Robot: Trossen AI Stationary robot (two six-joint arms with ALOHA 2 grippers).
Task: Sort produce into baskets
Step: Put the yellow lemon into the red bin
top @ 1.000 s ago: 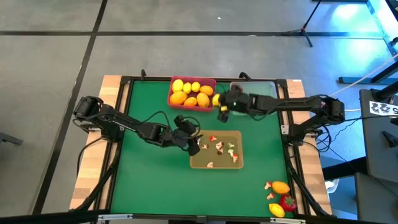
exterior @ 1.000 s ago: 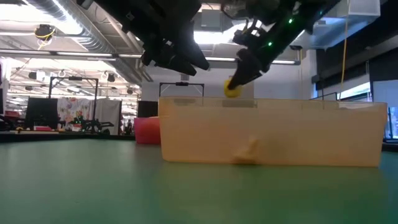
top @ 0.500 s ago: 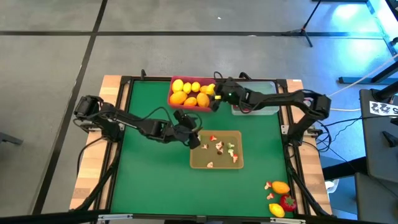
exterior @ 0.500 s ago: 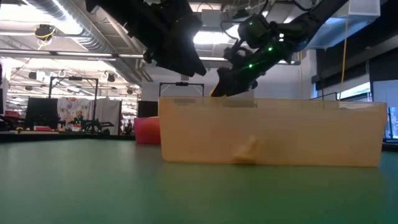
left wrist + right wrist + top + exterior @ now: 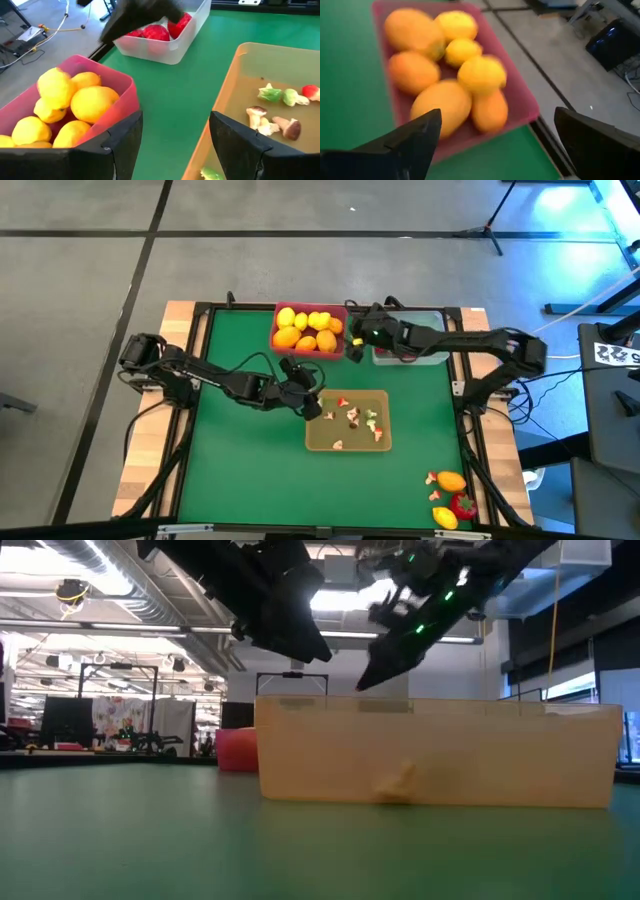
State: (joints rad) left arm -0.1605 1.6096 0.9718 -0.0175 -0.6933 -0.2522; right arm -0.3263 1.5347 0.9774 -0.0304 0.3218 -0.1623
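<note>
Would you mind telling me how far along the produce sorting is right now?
Mostly done: lemons fill the pink basket, red fruits sit in the clear basket, mushroom bits lie in the tan basket. The right gripper is open and empty beside the pink basket; the left gripper waits open. Left: loose pieces at the table's corner.

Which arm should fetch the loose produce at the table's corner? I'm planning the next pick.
Right, probably. The open right gripper just beside the pink-red tray is on the same side as the loose pile; the left gripper sits farther away.
</note>
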